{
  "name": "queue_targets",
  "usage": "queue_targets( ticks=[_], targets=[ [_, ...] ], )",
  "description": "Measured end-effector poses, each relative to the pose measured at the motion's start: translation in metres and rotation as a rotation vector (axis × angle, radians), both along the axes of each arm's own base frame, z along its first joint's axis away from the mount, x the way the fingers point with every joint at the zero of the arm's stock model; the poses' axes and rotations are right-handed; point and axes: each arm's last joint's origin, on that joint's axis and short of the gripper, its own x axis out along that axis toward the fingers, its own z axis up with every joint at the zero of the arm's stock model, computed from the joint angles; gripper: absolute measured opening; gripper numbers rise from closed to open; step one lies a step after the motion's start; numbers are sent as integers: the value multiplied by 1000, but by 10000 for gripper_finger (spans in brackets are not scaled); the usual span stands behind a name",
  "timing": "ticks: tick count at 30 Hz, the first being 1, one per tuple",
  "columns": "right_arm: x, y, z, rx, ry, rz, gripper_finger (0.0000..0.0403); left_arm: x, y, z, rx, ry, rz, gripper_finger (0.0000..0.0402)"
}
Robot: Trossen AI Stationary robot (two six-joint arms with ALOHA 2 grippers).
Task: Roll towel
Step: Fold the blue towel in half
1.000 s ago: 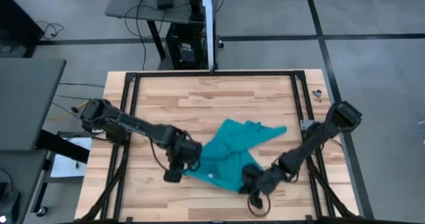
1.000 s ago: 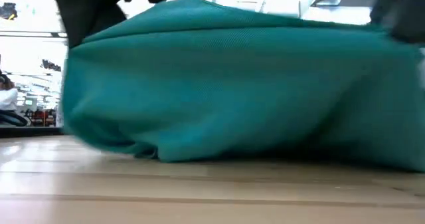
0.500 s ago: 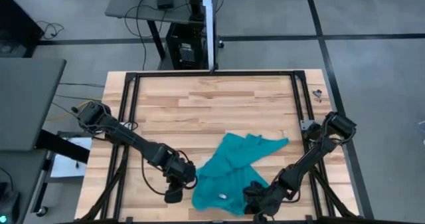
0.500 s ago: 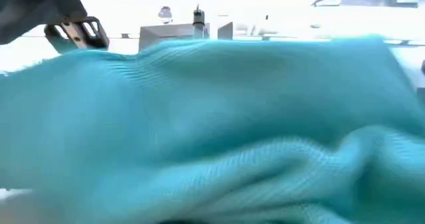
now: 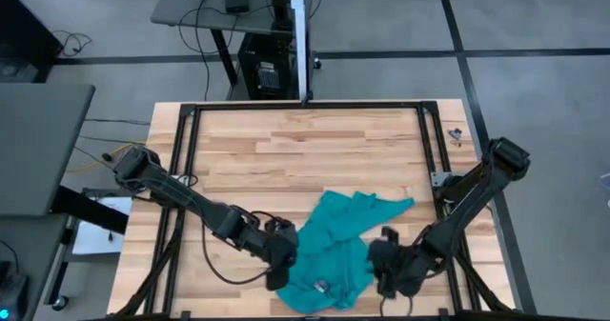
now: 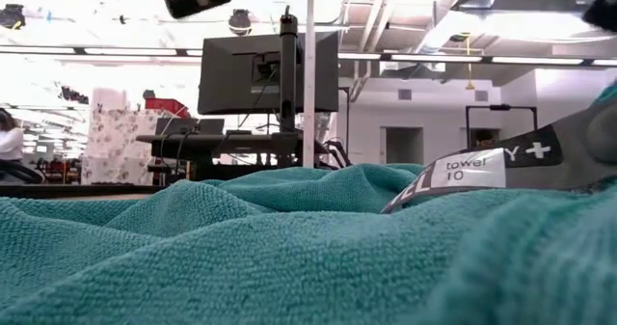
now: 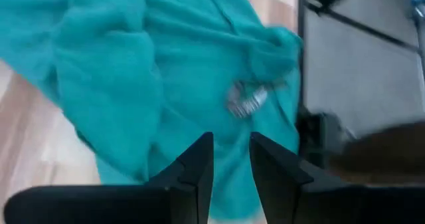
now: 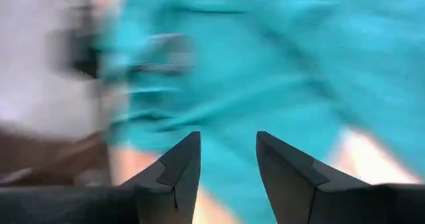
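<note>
Tag (image 6: 469,171) reads "towel 10". The towel (image 5: 334,245), lifted a second ago, now lies crumpled; left gripper (image 7: 230,151) at nine o'clock, right gripper (image 8: 228,152) at three, both spread, empty.

Left end effector (image 5: 278,269) raised at near edge, fingers parted, right end effector (image 5: 386,273) likewise, empty

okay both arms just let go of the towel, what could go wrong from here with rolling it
The towel lies crumpled and folded over itself, so a roll started now would likely come out lumpy. It also sits at the table's near edge, where fabric could slip off. The left gripper and right gripper, both open, flank it closely and could snag folds.
</note>
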Motion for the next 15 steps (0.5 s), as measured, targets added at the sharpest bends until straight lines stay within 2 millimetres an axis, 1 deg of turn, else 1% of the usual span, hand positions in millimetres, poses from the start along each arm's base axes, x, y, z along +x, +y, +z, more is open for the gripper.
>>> queue_targets(
  ticks=[3,5,7,11,15],
  targets=[
    [-1,-7,-22,21,99,-155,136,15,-1,-19,-18,-4,30,80],
    [2,-11,-36,70,132,-254,136,23,-5,-30,-31,-20,35,80],
    [7,-14,-47,106,131,-309,136,31,-7,-45,-22,-19,30,80],
    [26,-27,-60,120,112,-364,136,48,-10,-71,-53,-53,46,80],
    [41,-48,-66,98,138,-396,136,63,-12,-92,-86,-122,59,80]
  ],
)
